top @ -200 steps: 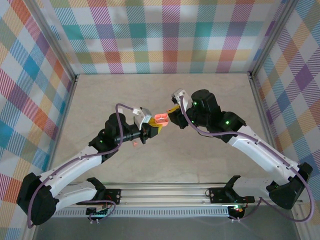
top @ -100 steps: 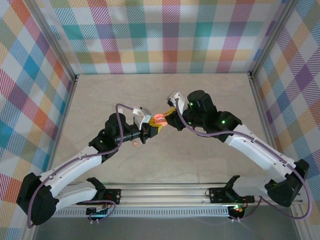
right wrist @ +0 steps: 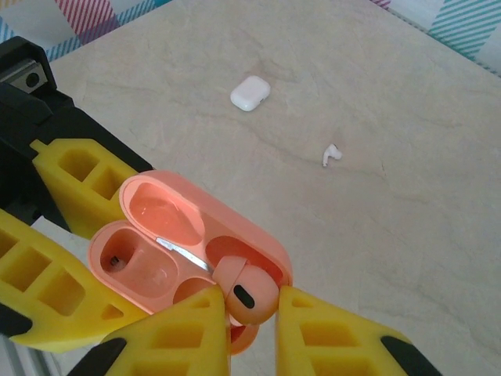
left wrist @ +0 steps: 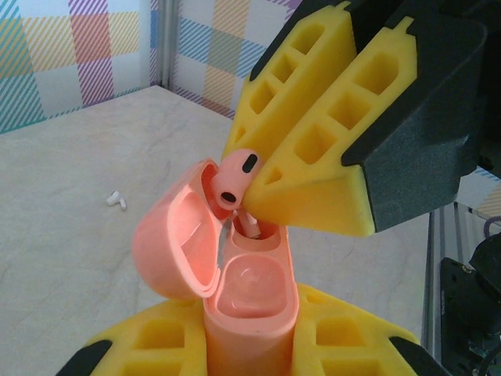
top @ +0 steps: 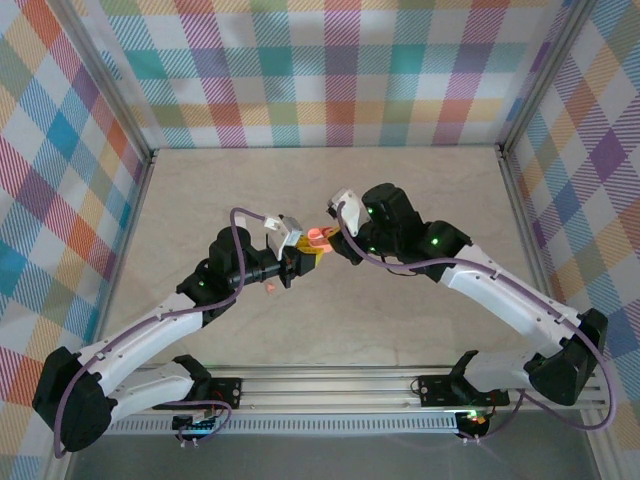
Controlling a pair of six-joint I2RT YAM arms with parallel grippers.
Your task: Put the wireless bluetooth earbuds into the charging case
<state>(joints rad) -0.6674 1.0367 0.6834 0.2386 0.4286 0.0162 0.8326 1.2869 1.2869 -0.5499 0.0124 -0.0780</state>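
- Left pincer (top: 300,258) is clamped on the lower body of the pink case (left wrist: 250,313) and holds it upright off the table (top: 330,200), with the lid (left wrist: 176,247) swung open to one side
- Right pincer (right wrist: 243,313) is nearly closed, tips pinching the pink earbud (right wrist: 243,294) by its round head
- The earbud sits right at the right pincer's tips, over the case well closest to that pincer; in the left wrist view the pink earbud (left wrist: 235,176) seems to have its stem already starting down into that well, and the head is not seated yet
- The empty well (right wrist: 129,254) is on the far side from the right pincer (left wrist: 250,184), next to the left pincer's fingers
- Step in hand, as I judge it: seat this earbud
- Doing it well: keep the stem in line with the well, go straight down and slow, no sideways push that would twist the case in the left pincer's (left wrist: 250,329) grip
- Keep the right tips off the lid edge, which is just beside them
- Let go only once the head sits flush, then back straight up so the earbud isn't dragged out
- The left pincer should just hold steady, case mouth up
- White case (right wrist: 250,92) and white earbud (right wrist: 332,153) lie on the table well beyond the right pincer, apart from each other; white earbud (left wrist: 117,200) also shows on the table past the left pincer
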